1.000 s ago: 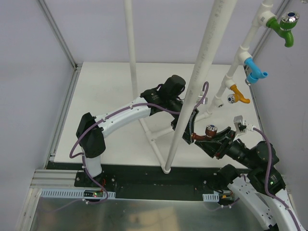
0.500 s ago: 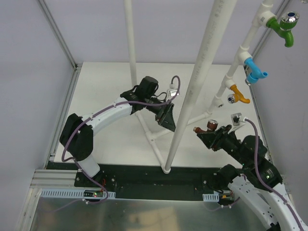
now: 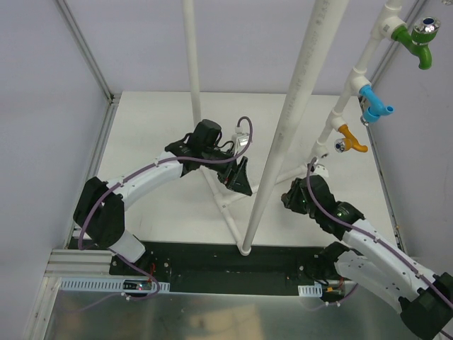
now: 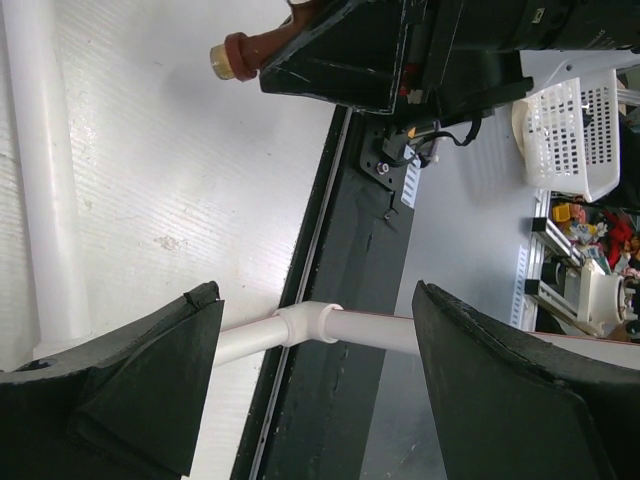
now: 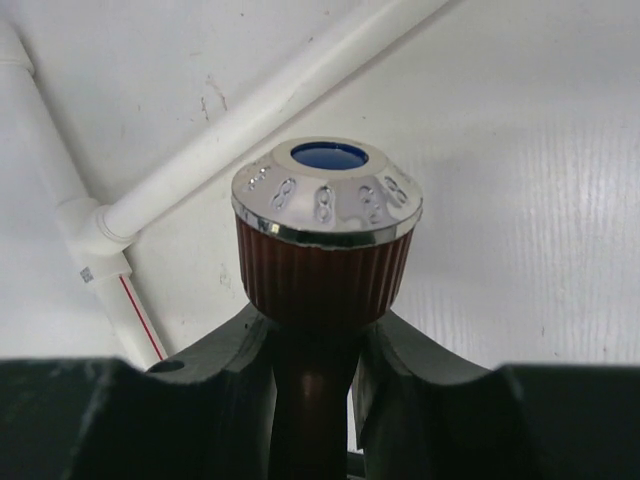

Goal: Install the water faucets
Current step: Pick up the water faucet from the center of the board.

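My right gripper (image 5: pixel 320 330) is shut on the neck of the brown faucet (image 5: pixel 325 250), whose silver cap with a blue centre points up. In the top view the right gripper (image 3: pixel 294 197) hangs low beside the slanted white pipe (image 3: pixel 304 85), and the faucet is hidden under it. The left wrist view shows the brown faucet's (image 4: pixel 240 55) threaded end sticking out of the right gripper. My left gripper (image 3: pixel 238 180) is open and holds nothing; in its own view the left gripper (image 4: pixel 315 300) frames a pipe elbow (image 4: pixel 305 325). Green (image 3: pixel 417 39), blue (image 3: pixel 375 106) and orange (image 3: pixel 350 138) faucets sit on the pipe frame at the right.
A second upright pipe (image 3: pixel 192 57) rises at the back. Floor pipes of the frame (image 5: pixel 250 110) cross the white table. The black base strip (image 3: pixel 212 258) runs along the near edge. A white basket (image 4: pixel 565 135) shows beyond it.
My left gripper opened, let go of the brown faucet and drew back to the left. The right gripper carried the faucet down, towards the foot of the frame.
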{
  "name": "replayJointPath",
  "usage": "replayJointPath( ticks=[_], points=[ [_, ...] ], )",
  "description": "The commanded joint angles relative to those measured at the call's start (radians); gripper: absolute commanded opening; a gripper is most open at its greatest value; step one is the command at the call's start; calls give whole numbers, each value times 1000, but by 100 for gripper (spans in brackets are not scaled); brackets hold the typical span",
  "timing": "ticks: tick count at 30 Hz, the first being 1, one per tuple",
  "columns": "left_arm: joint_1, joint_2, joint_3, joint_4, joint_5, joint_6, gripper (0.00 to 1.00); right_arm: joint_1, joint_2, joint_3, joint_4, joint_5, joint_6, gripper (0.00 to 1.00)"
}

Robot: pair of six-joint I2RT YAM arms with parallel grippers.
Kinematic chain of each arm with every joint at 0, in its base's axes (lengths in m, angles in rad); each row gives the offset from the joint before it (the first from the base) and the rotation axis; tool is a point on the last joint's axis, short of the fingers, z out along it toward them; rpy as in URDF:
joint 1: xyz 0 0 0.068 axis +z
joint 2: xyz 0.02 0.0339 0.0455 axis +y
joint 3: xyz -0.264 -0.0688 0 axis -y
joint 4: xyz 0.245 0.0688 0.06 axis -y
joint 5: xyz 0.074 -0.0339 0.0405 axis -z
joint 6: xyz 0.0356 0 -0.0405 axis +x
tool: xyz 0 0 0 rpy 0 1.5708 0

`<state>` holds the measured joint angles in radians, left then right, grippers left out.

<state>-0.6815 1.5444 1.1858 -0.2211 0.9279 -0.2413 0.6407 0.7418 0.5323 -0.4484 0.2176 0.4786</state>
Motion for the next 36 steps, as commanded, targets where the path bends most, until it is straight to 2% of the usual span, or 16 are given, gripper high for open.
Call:
replayJointPath(
  ticks=[1, 7, 13, 21, 25, 29, 31, 33, 34, 36],
  points=[
    [-6, -36, -17, 20, -26, 20, 78, 27, 60, 8, 255, 81, -20, 0],
    [-6, -53, -35, 23, -27, 23, 78, 28, 221, 35, 486, 74, -185, 0],
    [-6, -61, -57, 35, -14, 8, 76, 27, 462, 98, 603, 62, -291, 0],
    [-4, -101, -94, 35, -34, 14, 75, 28, 561, 110, 688, 42, -334, 0],
    [-6, -102, -95, 45, -55, 17, 75, 28, 510, 89, 653, 54, -308, 0],
    [-9, -125, -117, 135, -60, -19, 77, 27, 343, 129, 461, 106, -235, 0],
    [-21, -164, -173, 271, -64, -82, 79, 27, 237, 156, 323, 138, -189, 0],
    [-41, -213, -279, 507, -80, -159, 81, 27, 124, 170, 219, 144, -161, 0],
    [-50, -233, -349, 605, -118, -176, 83, 28, 81, 175, 174, 152, -143, 0],
    [-56, -273, -414, 657, -254, -174, 88, 30, -7, 190, 93, 169, -114, 0]
  ],
)
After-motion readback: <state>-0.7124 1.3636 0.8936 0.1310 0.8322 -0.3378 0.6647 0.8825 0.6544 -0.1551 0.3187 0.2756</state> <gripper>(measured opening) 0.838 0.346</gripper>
